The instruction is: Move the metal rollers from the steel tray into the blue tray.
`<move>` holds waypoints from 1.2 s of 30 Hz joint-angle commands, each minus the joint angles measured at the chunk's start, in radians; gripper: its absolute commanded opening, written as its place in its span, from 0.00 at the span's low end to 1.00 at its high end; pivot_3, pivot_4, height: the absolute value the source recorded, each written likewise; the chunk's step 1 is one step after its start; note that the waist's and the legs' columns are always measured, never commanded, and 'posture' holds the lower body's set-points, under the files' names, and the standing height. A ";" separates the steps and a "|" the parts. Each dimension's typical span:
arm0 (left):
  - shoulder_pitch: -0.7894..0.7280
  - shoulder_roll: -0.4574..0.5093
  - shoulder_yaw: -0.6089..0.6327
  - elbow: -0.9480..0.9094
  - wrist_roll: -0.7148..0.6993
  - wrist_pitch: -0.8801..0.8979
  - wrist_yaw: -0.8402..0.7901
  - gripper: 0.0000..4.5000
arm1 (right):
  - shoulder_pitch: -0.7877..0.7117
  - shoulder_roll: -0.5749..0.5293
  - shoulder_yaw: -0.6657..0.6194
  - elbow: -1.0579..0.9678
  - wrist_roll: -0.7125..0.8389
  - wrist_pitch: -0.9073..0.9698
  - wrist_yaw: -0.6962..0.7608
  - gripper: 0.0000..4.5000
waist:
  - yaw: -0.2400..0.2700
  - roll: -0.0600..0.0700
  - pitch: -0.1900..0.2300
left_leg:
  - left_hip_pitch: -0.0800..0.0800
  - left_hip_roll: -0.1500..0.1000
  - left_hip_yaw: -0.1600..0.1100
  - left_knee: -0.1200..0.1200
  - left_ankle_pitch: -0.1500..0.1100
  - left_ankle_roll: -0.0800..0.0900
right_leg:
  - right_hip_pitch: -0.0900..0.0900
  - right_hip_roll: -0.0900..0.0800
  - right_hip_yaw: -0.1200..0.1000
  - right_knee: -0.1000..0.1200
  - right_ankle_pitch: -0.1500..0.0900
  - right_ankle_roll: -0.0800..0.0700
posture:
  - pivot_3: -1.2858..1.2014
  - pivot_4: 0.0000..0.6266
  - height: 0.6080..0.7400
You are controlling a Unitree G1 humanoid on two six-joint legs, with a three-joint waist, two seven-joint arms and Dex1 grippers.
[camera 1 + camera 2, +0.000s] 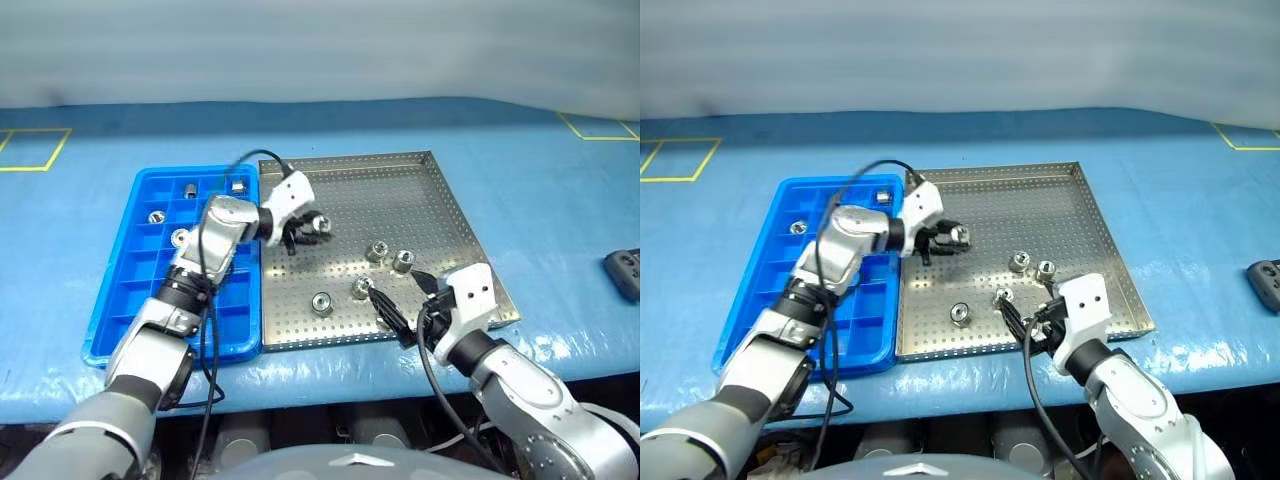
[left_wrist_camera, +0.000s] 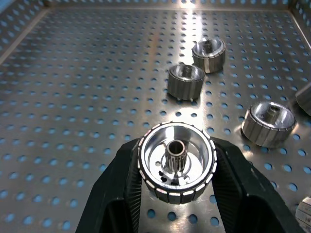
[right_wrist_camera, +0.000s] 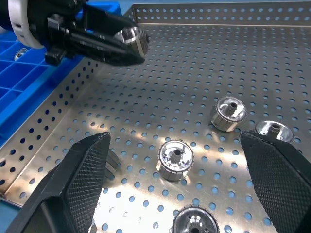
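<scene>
Lying across the middle of the frame on the blue tabletop sheet (image 1: 560, 200), the steel tray (image 1: 440, 215) is the largest thing here, a flat perforated square with a low raised rim. Its upper and right parts are bare, leaving wide open floor. Touching its left edge sits the narrower blue tray (image 1: 130, 290), a grid of small square compartments; a few rollers already rest in cells near its upper end, and the lower cells are free.

The left gripper (image 1: 305, 228) hangs over the upper left part of the steel tray, just right of the blue tray's edge, its two black fingers pinching one roller (image 2: 176, 167) by its sides. That roller is clear of the floor, its axis pointing away from the gripper, so the wrist camera looks straight into its open end with the central stem.

The right gripper (image 1: 400, 300) sits at the lower right of the steel tray, fingers spread wide with nothing between them.

Five loose rollers (image 1: 322, 303) stand upright in the tray's lower middle, near one another but apart. Each is a short shiny silver cylinder with a ribbed side.
</scene>
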 commanded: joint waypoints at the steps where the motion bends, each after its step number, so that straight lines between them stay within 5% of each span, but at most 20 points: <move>1: 0.072 0.034 0.132 -0.210 -0.036 0.109 0.135 0.38 | -0.074 -0.021 0.067 0.013 -0.019 -0.013 0.026 1.00 | 0.002 0.000 0.000 | 0.001 0.000 0.000 0.000 0.000 0.000 | 0.000 0.000 0.000 0.000 0.000 0.000 | 0.54 0.24 1.00; 14: 0.368 0.034 0.398 -0.610 0.024 0.386 0.602 0.38 | -0.344 -0.046 0.317 0.167 -0.063 -0.050 0.196 1.00 | 0.088 -0.003 0.002 | 0.000 -0.001 -0.001 0.000 0.000 0.000 | 0.001 -0.001 -0.002 0.000 0.000 0.000 | 0.62 0.24 1.00; 35: 0.542 0.055 0.433 -0.644 0.020 0.483 0.745 0.38 | -0.337 -0.036 0.338 0.194 -0.114 -0.071 0.225 1.00 | 0.132 -0.004 0.002 | 0.000 -0.001 -0.002 0.000 0.000 0.000 | 0.001 -0.002 -0.004 -0.001 0.000 0.000 | 0.63 0.24 1.00; 36: 0.540 0.056 0.433 -0.641 0.018 0.484 0.745 0.46 | -0.334 -0.036 0.338 0.192 -0.118 -0.071 0.222 1.00 | 0.131 -0.004 0.002 | 0.000 -0.001 -0.002 0.000 0.000 0.000 | 0.001 -0.002 -0.004 -0.001 0.000 0.000 | 0.63 0.24 1.00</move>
